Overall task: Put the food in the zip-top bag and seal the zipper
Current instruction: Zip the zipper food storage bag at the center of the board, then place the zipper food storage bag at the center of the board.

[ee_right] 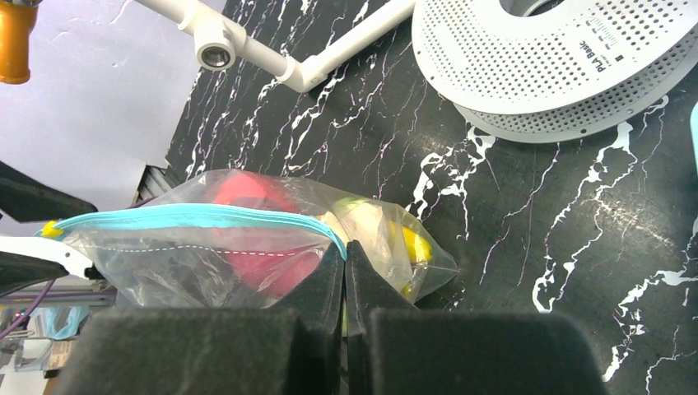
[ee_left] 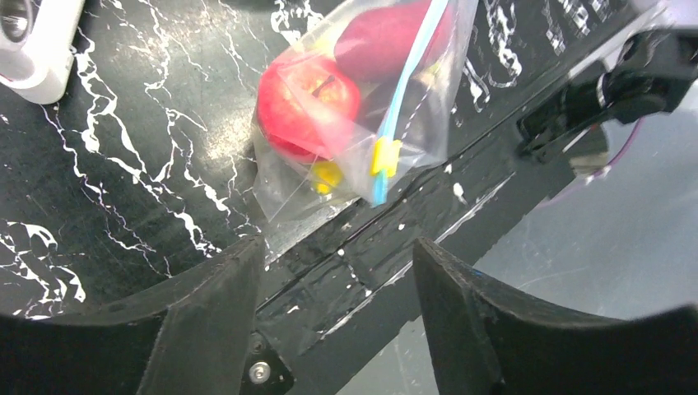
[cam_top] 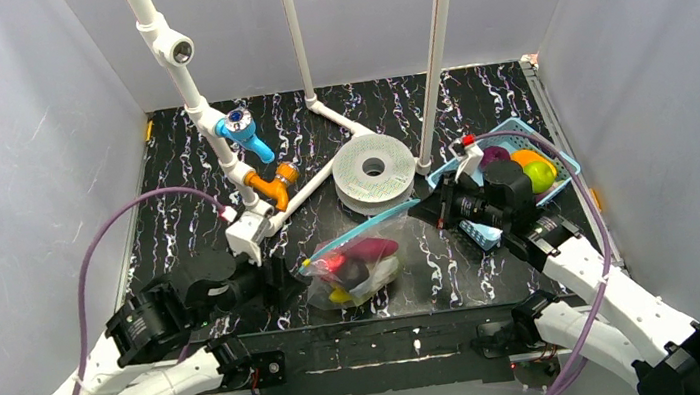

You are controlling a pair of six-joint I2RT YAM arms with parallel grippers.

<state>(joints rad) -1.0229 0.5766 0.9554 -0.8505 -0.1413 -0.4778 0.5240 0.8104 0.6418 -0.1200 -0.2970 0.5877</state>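
Observation:
The clear zip-top bag [cam_top: 360, 269] lies near the table's front edge, holding a red apple [ee_left: 309, 103], a dark purple piece [cam_top: 373, 249] and a yellow banana [ee_right: 416, 243]. Its teal zipper [ee_right: 197, 217] runs along the raised top edge, with a yellow slider [ee_left: 385, 155] at the left end. My right gripper [ee_right: 346, 247] is shut on the zipper's right end [cam_top: 420, 211]. Just left of the bag, my left gripper [ee_left: 336, 247] stands open with nothing between its fingers [cam_top: 285, 274]. More food sits in the basket: purple [cam_top: 494, 154], orange [cam_top: 525, 157] and green [cam_top: 539, 175] fruits.
The light-blue mesh basket [cam_top: 563, 159] stands at the right, behind my right arm. A white perforated spool [cam_top: 375, 169] lies behind the bag. A white pipe frame with a blue valve [cam_top: 243, 130] and an orange fitting [cam_top: 269, 185] stands back left.

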